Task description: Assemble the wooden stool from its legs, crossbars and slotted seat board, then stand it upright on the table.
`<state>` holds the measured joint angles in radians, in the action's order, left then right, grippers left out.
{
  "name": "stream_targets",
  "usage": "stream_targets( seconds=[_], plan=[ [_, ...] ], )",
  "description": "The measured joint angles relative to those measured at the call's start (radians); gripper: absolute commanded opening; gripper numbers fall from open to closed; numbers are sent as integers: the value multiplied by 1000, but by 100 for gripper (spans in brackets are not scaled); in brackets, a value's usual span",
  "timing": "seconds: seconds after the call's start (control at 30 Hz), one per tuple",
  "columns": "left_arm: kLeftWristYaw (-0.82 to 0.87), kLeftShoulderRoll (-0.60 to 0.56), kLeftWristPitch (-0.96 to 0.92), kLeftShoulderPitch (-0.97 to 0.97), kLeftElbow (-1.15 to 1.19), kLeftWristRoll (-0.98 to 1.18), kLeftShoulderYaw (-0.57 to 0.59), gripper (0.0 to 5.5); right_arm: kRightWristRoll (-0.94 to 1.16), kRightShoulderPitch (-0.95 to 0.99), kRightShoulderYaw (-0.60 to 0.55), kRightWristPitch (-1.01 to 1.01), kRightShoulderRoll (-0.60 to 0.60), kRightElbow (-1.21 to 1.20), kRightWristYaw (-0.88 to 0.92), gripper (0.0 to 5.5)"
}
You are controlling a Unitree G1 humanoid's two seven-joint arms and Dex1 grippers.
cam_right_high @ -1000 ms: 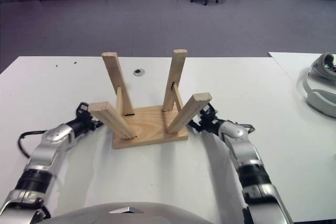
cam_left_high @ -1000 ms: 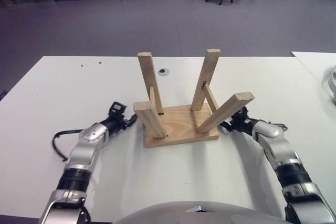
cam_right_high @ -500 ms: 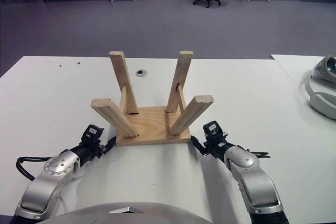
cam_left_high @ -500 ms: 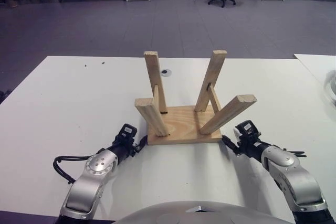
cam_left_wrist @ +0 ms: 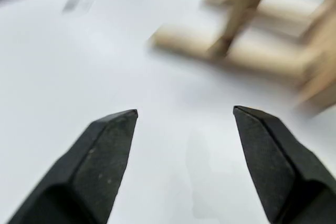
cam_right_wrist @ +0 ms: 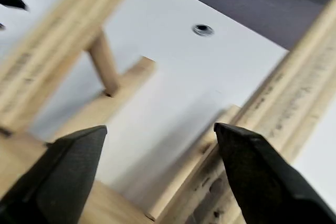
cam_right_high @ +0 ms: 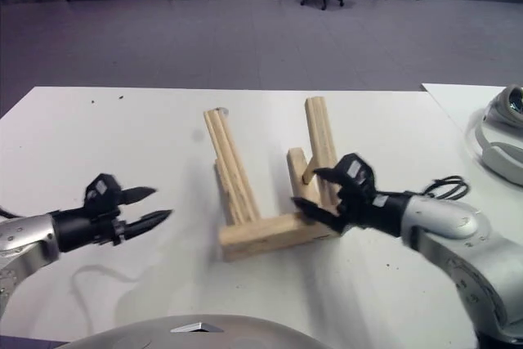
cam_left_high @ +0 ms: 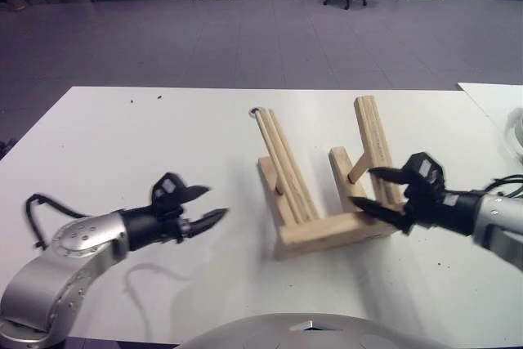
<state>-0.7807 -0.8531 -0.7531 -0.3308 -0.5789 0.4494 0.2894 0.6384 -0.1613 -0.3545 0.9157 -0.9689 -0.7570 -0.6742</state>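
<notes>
stool (cam_left_high: 320, 231) has tipped sideways, just beside spread right hand (cam_left_high: 367, 187)

We see the stool (cam_left_high: 286, 171) lying on its side in the middle of the table (cam_left_high: 106, 136), with its seat board (cam_left_high: 327, 232) toward us and its legs (cam_left_high: 372, 132) pointing away. The left gripper (cam_left_high: 216, 202) hangs left of it, well apart. The right gripper (cam_left_high: 366, 187) is at its right legs, just beside the seat board.
</notes>
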Motion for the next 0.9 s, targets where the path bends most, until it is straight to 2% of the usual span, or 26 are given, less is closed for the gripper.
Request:
stream_targets(
  seconds=[0.07,0.17,0.27,0.4,0.47,0.53,0.6,0.67,0.8,0.9],
  plan=[
    [-72,-79,110,-27,98,-70,23,337,-101,-51,-18,-102,-63,85,-53,384],
    [-155,-133,209,11,127,-106,-26,337,-44,-73,-91,-178,-22,172,-161,384],
    [-189,-125,218,55,43,-83,-112,337,59,14,-213,-186,-1,286,-196,384],
    [-163,-65,210,87,-5,-59,-180,337,13,132,-251,-267,16,592,-143,384],
    [-153,-50,210,101,-5,-57,-191,337,-97,144,-199,-347,21,757,-100,384],
    [-151,-32,210,113,-6,-45,-206,337,-235,149,-88,-461,60,947,-64,384],
    [-148,-19,210,121,-9,-30,-221,337,-300,150,9,-535,126,1036,-60,384],
    [-148,-15,210,130,-10,-29,-239,337,-308,117,58,-545,199,984,-56,384],
    [-147,-15,214,84,-13,-29,-241,337,-284,-80,114,-438,385,563,112,384],
    [-152,-30,222,-20,-19,-38,-211,337,-288,-94,167,-368,455,391,204,384]
  ],
)
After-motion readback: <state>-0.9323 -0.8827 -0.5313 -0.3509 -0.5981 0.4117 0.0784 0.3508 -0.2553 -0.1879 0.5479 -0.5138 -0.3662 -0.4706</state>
